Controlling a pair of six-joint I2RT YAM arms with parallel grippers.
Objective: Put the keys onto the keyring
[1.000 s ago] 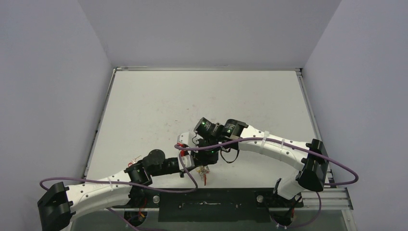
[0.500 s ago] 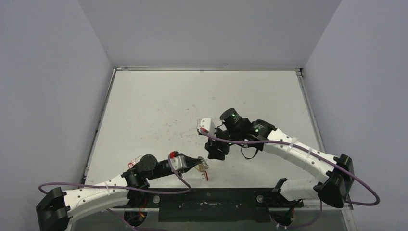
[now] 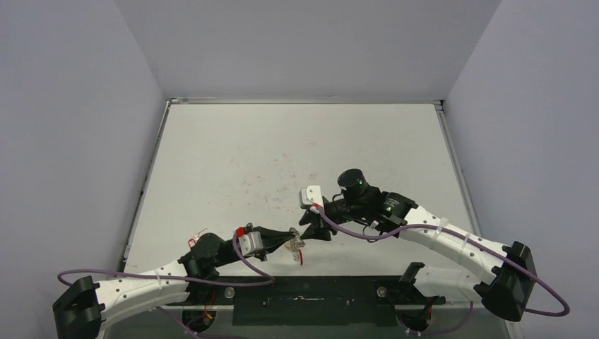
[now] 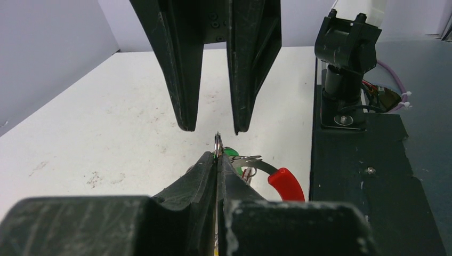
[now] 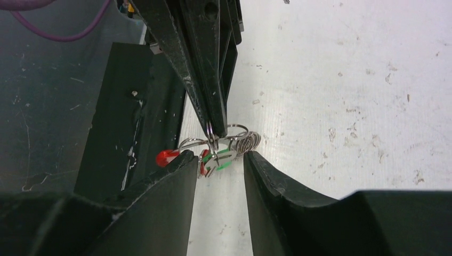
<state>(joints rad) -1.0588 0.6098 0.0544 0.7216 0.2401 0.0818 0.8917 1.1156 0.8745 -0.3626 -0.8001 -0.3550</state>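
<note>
My left gripper (image 4: 217,158) is shut on the edge of the thin silvery keyring (image 4: 217,143) and holds it well above the table. The ring's red plastic piece (image 4: 285,184) hangs to the right. Small silver keys with green and red tags (image 5: 221,157) dangle from the ring below the left fingertips (image 5: 212,125). My right gripper (image 5: 220,156) is open, its two fingers on either side of the hanging keys without touching them. In the top view the left gripper (image 3: 288,240) and right gripper (image 3: 311,230) meet tip to tip near the table's front edge, the keys (image 3: 298,246) between them.
The black mounting plate (image 3: 304,300) with the arm bases runs along the table's front edge, right below the keys. The right arm's base post (image 4: 344,64) stands on it. Purple cables (image 3: 353,232) loop over both arms. Grey walls enclose the white table (image 3: 297,148).
The right gripper has risen a little and turned to face the left gripper. The left arm has risen a little with the keyring held.
</note>
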